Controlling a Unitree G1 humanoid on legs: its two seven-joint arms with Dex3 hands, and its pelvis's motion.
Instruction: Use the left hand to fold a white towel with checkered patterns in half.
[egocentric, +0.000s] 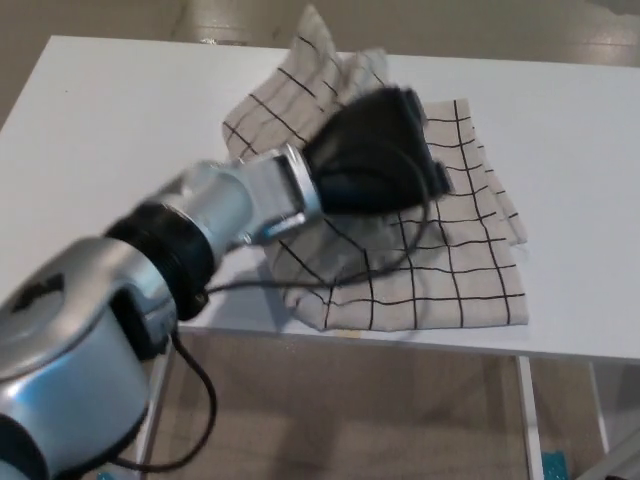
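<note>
Forearm, silver and bulky, comes in from the lower left and reaches across the white table (90, 120). At its end the left hand (375, 150) sits right over the middle of the white checkered towel (440, 270). A raised flap of the cloth sticks up behind the hand toward the table's far edge, so it looks pinched there, but the blur means I can't tell for sure. The rest of the towel lies flat near the front edge, under and right of the hand.

Left hand (375, 150) motion-blurred, grip unclear; towel (440, 270) middle hidden under it.
</note>
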